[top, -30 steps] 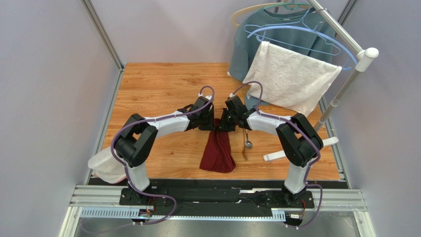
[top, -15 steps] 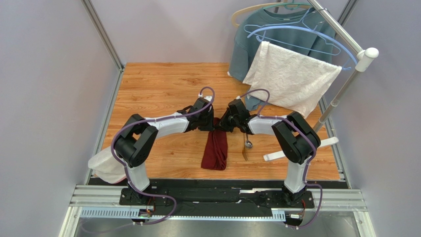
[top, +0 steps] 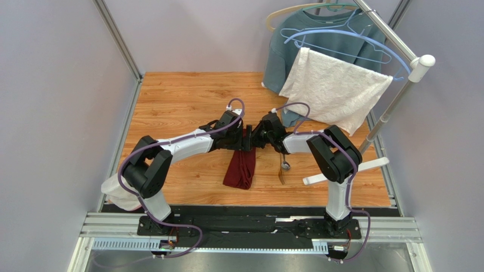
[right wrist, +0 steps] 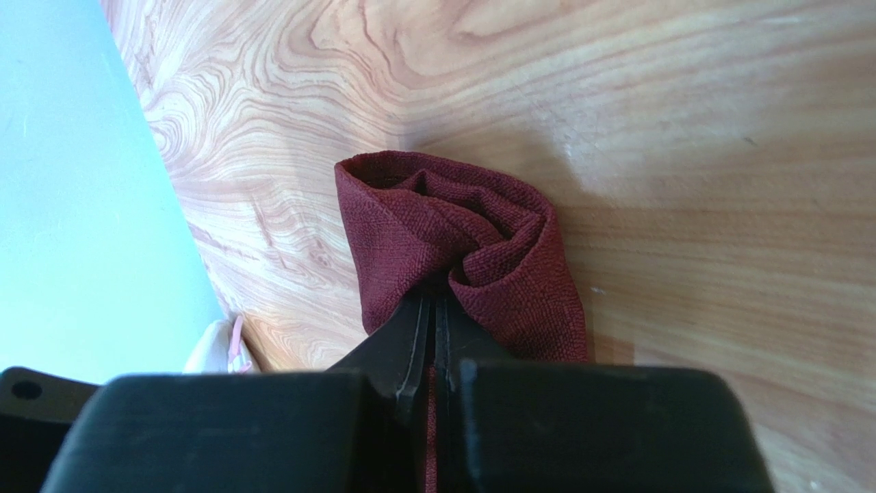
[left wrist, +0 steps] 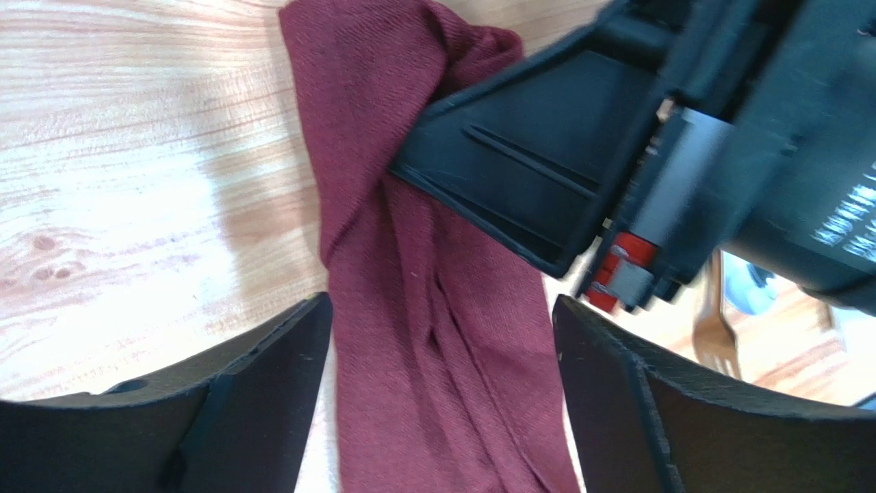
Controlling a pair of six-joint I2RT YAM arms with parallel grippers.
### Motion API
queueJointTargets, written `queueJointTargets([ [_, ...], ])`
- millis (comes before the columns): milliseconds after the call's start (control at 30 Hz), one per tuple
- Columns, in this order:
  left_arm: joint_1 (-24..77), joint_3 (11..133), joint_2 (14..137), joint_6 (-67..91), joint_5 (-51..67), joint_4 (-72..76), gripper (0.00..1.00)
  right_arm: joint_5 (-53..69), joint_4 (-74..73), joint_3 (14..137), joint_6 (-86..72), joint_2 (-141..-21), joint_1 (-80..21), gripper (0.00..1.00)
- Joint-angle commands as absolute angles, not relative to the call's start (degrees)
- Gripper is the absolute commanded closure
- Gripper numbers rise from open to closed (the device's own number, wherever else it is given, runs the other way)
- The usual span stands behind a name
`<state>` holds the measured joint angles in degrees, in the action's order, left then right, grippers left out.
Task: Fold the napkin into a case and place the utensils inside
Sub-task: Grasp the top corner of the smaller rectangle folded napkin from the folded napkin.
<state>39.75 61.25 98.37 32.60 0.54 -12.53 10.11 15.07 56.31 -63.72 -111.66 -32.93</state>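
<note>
Napkin [top: 241, 168], bunched into narrow roll, laid on bench [top: 170, 96] just left of spoon [top: 285, 165]. Far end clamped in right claw [right wrist: 437, 308]. Left claw [left wrist: 440, 308] spread apart astride napkin, nothing gripped. Napkin judged light, limp, easily deformed; best pinched at corners or folded edge.

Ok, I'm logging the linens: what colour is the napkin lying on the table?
Plain dark maroon, no pattern; the napkin shows best in the right wrist view.
</note>
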Motion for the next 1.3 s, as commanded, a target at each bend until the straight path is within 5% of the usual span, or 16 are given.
queueJointTargets([
  [0,40.08,63.54,95.54,31.47,-1.30,-15.11,0.08,6.68,11.08,57.13,-62.76,-115.31,-32.70,1.00],
  [67,40.17,64.33,97.20,30.24,-1.32,-15.64,0.01,7.20,10.99,57.30,-62.67,-115.49,-32.70,1.00],
  [200,39.90,68.30,104.14,29.88,-0.97,-21.45,0.03,8.78,10.29,58.35,-62.58,-116.10,-32.52,1.00],
  [467,38.76,63.81,104.41,33.13,-2.20,-20.12,0.31,14.41,3.35,62.74,-58.98,-115.49,-31.82,0.96],
  [567,38.85,62.85,104.50,34.63,-2.02,-18.91,0.50,15.47,0.18,63.89,-55.56,-114.61,-31.82,0.81],
  [633,38.76,61.62,103.80,35.15,-1.41,-17.93,0.54,15.21,-2.97,64.16,-52.32,-113.65,-31.90,0.64],
  [833,38.67,59.07,102.48,37.09,1.58,-14.51,0.60,13.28,-13.35,66.62,-44.13,-108.99,-32.17,0.49],
  [1167,38.67,56.16,100.63,39.46,3.34,-11.16,0.68,11.95,-17.66,67.50,-42.36,-106.70,-34.54,0.46],
  [1267,38.67,55.81,100.55,40.08,3.60,-11.25,0.86,12.48,-17.67,67.24,-42.45,-106.70,-34.63,0.55],
])
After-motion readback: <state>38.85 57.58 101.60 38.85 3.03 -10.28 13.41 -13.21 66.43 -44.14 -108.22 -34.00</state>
